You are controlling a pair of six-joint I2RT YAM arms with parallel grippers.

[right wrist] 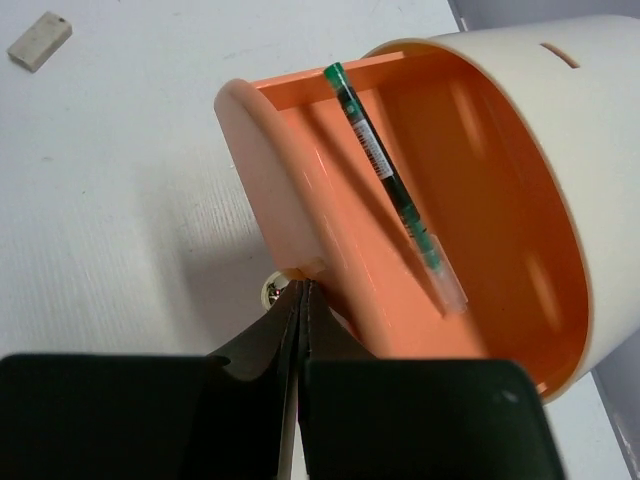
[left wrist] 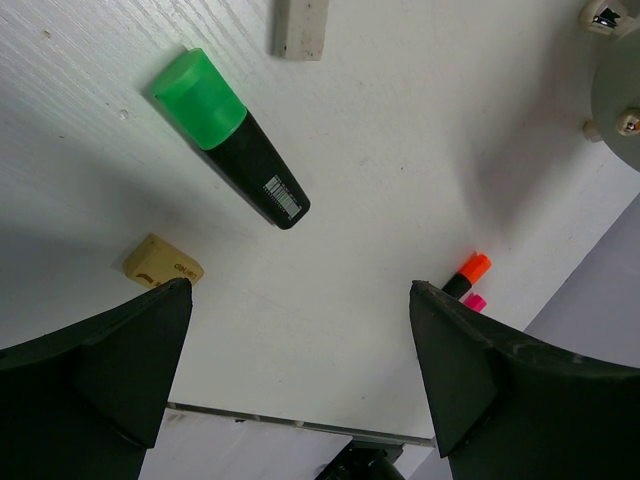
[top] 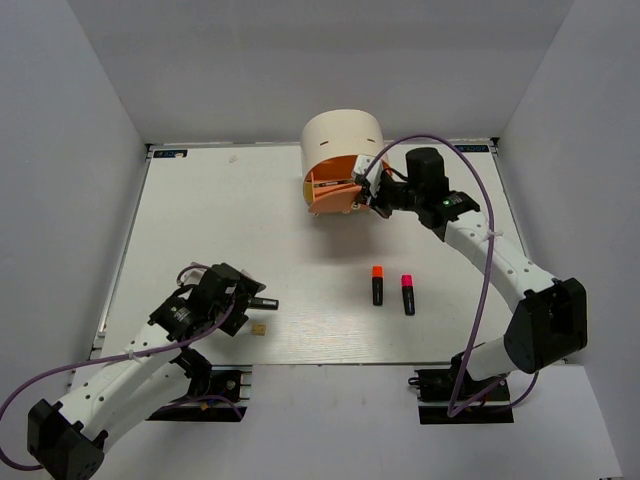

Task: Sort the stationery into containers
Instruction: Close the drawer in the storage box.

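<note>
The cream desk unit [top: 342, 140] stands at the back. Its peach-orange drawer [top: 333, 192] is pulled open, and a thin dark-green pen [right wrist: 388, 178] lies inside the drawer [right wrist: 500, 230]. My right gripper [top: 372, 196] is shut, its tips [right wrist: 301, 288] against the drawer front beside the small round knob [right wrist: 271, 291]. My left gripper [top: 247, 298] is open and empty [left wrist: 300, 370], low over the table near the green-capped highlighter [left wrist: 228, 136] and the tan block [left wrist: 163, 263]. The red pen is out of view.
The orange-capped highlighter [top: 377, 285] and the pink-capped one [top: 408, 294] lie side by side at front centre-right. The white eraser [left wrist: 301, 25] lies beyond the green highlighter and also shows in the right wrist view [right wrist: 40, 40]. The table's front edge [left wrist: 290, 425] is close below my left gripper.
</note>
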